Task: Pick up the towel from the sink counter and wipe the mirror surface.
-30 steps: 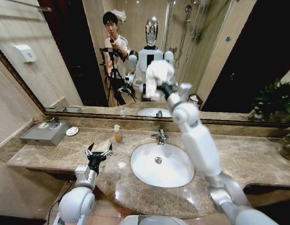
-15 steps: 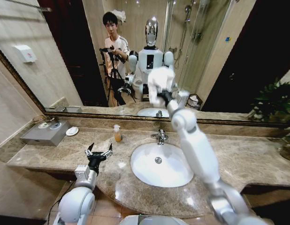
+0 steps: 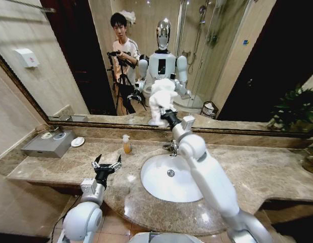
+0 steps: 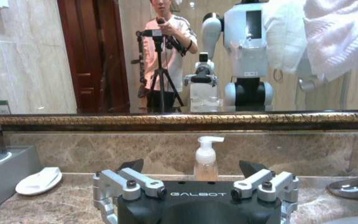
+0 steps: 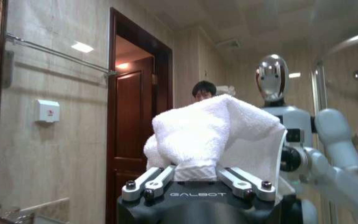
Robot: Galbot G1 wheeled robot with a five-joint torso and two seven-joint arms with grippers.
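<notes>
while bunched into a white lump, the towel [image 3: 160,97] is raised against the mirror surface [image 3: 70,61], above the faucet [image 3: 172,147] and well clear of the sink counter [image 3: 268,169]; whether cloth and glass actually touch cannot be told. in the right wrist view the towel [image 5: 213,135] is pinched at its lower fold between the two fingers [image 5: 151,183] of the right gripper [image 5: 196,179], which are closed on it, with the rest of the cloth bulging above them. in the head view the right gripper [image 3: 169,116] sits just beneath the bundle, at the end of the right arm [image 3: 207,177], which reaches up and across the oval basin [image 3: 169,179]. in the left wrist view the towel [image 4: 340,32] hangs in the upper corner, before the glass.

the left gripper [image 3: 106,165] rests low over the counter's front edge, left of the basin, with its fingers spread apart and nothing between them; the left wrist view shows the left gripper [image 4: 195,179] pointing at a soap pump bottle [image 4: 207,158] that stands by the backsplash. a small white dish [image 3: 78,142] lies on the counter farther left, next to a grey tray [image 3: 47,144] by the wall.
</notes>
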